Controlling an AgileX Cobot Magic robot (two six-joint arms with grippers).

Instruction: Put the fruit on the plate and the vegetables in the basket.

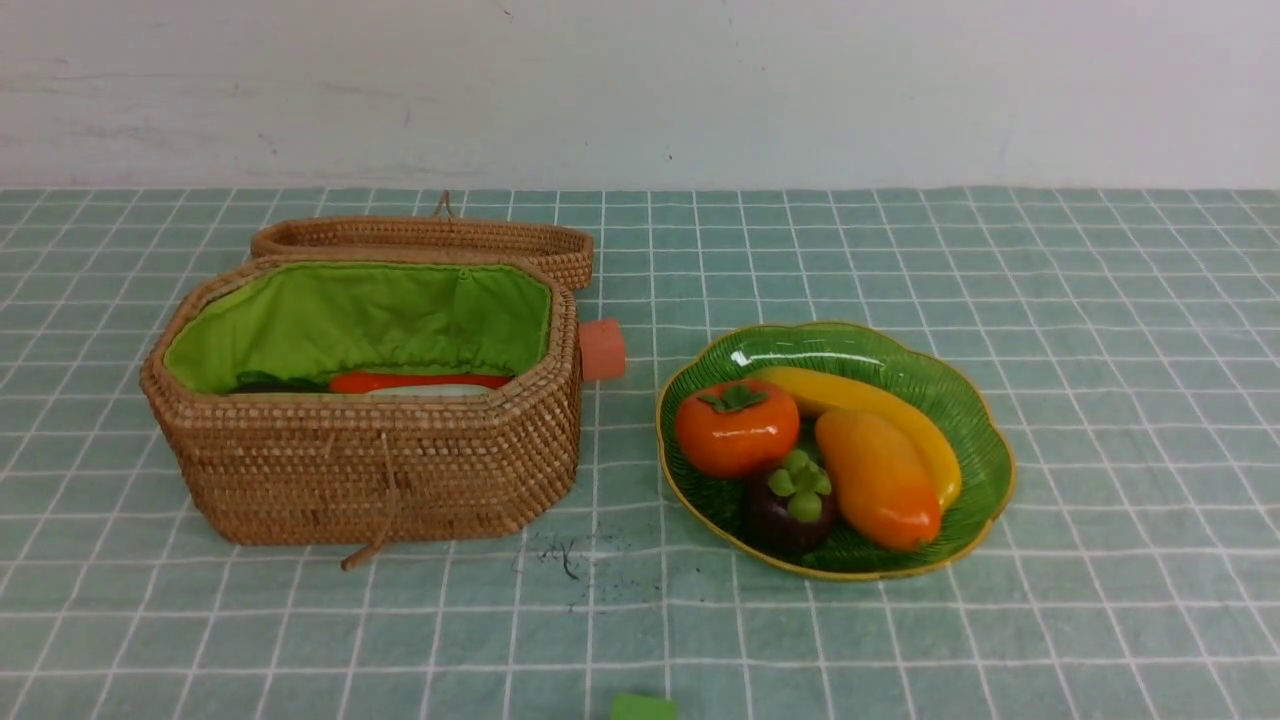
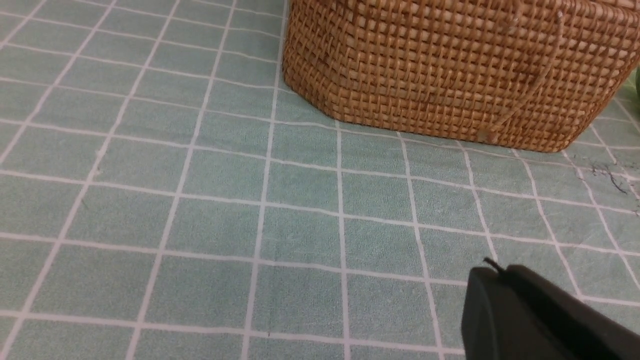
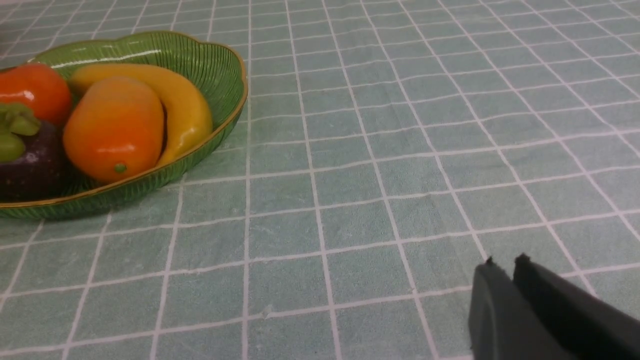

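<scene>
Now plate (image 3: pixel 220 65) well apart from right gripper (image 3: pixel 505 265), jaws nearly together.

From my station: the basket (image 1: pixel 375 470) stands on the left of the worktop (image 1: pixel 1100 400), its lid (image 1: pixel 420 238) folded behind, mouth open from above. The plate (image 1: pixel 985 470) lies well apart to its right; between them runs a bare lane, narrowed at the rear by a pink cylinder (image 1: pixel 602 349). I see open cloth ahead, right and behind.
</scene>
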